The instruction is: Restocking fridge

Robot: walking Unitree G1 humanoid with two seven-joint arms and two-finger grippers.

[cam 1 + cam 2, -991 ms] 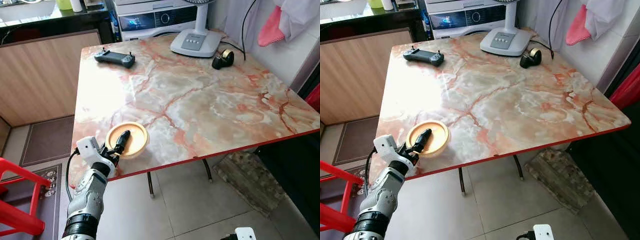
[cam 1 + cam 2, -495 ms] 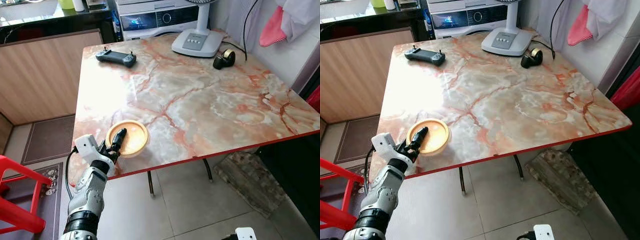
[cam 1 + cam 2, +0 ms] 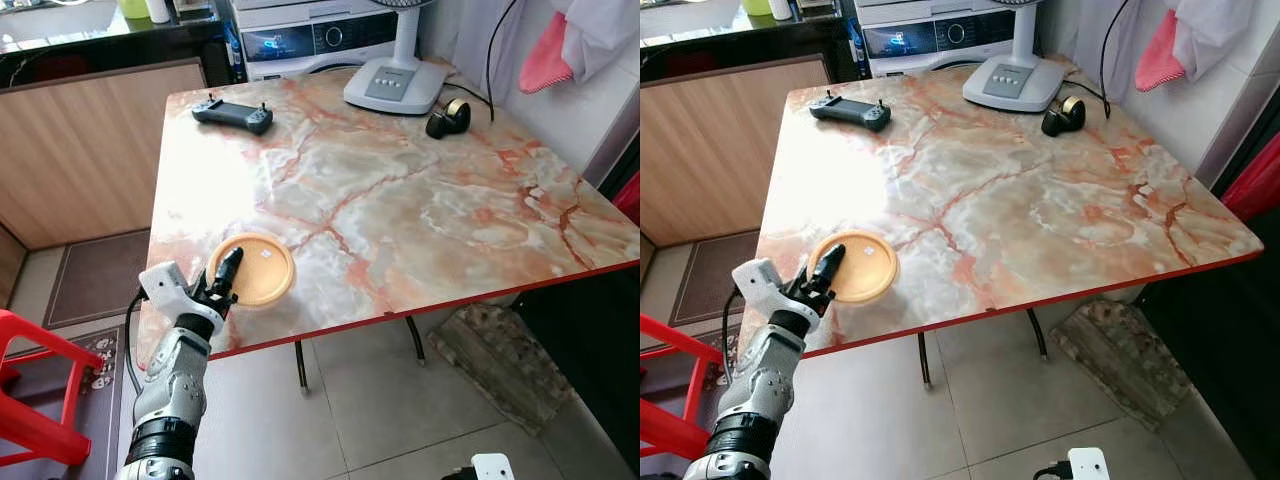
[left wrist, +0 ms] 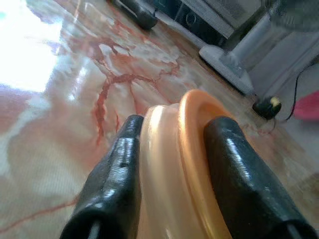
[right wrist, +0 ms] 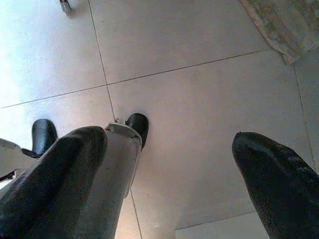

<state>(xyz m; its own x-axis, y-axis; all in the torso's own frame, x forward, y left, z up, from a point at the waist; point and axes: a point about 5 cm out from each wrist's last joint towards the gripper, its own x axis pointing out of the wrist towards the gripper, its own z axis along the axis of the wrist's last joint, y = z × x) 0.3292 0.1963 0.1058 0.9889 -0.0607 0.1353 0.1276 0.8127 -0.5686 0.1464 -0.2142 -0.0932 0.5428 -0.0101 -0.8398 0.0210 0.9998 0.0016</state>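
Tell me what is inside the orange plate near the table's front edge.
The orange plate holds only a small pale speck. The left gripper pinches its rim, one finger lying inside and covering part of the bottom there.

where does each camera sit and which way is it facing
Eye views: head, looking down at the marble-patterned table; left end effector grips the round orange plastic dish.
Left wrist view: along the fingers clamping that dish's rim, which the eye views share.
Right wrist view: faces the tiled floor, end effector open.

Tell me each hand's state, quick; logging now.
Left hand: shut on the plate.
Right hand: open, holding nothing.
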